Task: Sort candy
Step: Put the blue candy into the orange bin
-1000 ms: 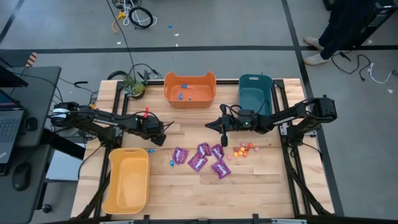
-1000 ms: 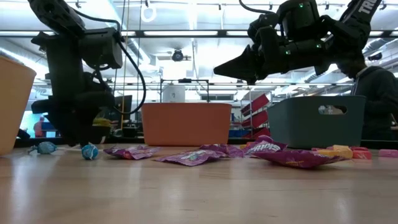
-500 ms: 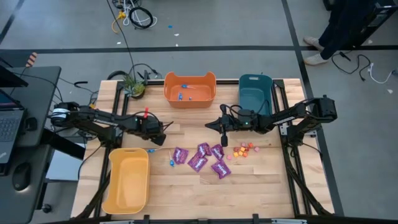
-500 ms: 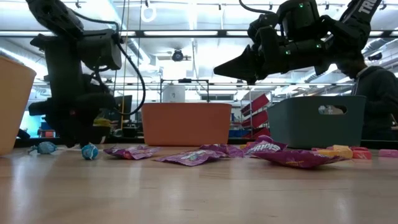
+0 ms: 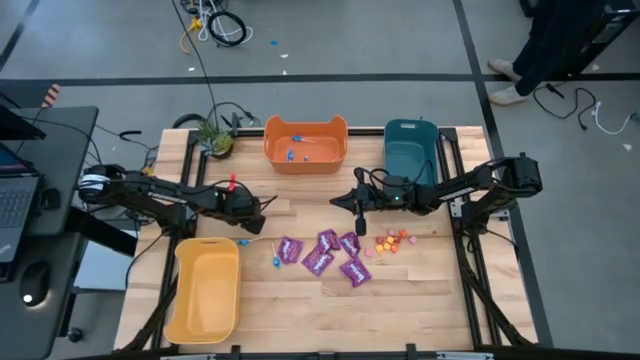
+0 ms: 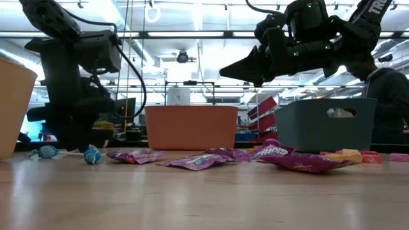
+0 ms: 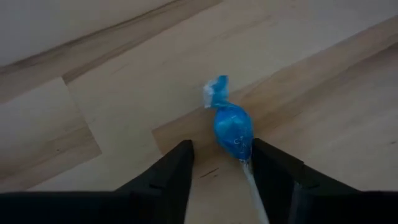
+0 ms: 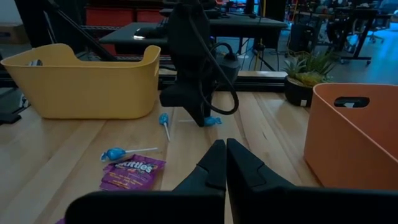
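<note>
My left gripper, fingers apart, straddles the blue lollipop off-centre on the bench, so I fear closing may push it away.

Even overhead light brightens the high view, with short soft shadows beneath the arms. In the low view, ceiling strip lights glare and leave the arms as backlit silhouettes. The right wrist view is dim. The left wrist view blurs its near fingers.
</note>
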